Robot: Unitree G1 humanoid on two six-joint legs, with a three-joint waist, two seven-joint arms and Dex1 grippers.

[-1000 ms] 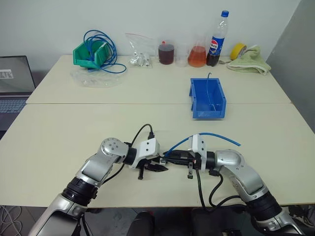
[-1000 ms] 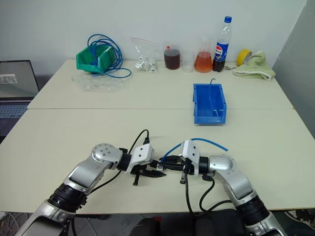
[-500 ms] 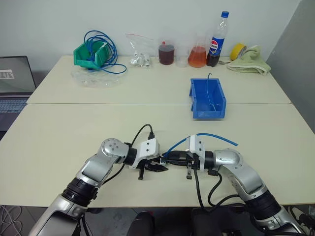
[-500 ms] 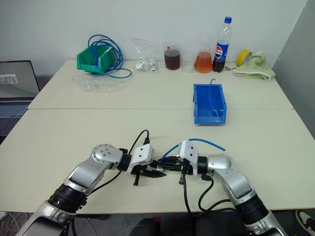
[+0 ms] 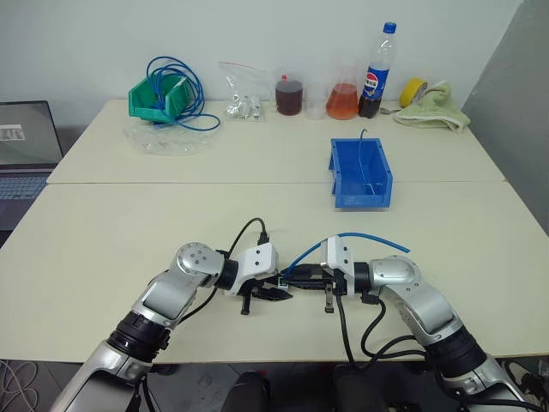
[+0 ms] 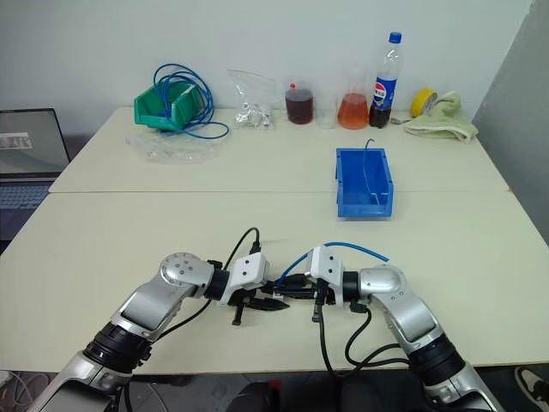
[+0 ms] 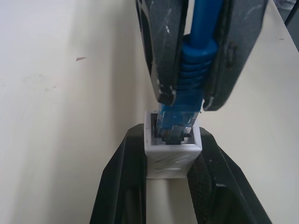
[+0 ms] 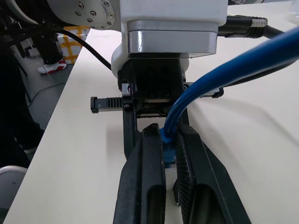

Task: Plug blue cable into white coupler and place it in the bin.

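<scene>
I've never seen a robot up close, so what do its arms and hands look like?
Both arms are silver-grey metal with rounded joints and black bands. Each ends in a white boxy wrist block, with a loose black cable looping off it. The left hand and right hand each have two slim black fingers with textured pads.

Two long cream benches [image 5: 129, 223] stand pushed together, with a thin line where they meet. Behind them is a plain white wall [image 5: 257, 34], and a grey wall [image 5: 523, 94] comes in on the right side. An open laptop [image 5: 21, 146] sits on a lower spot just past the left edge of the benches, and the light is soft and even, with only faint shadows on the bench tops.
</scene>
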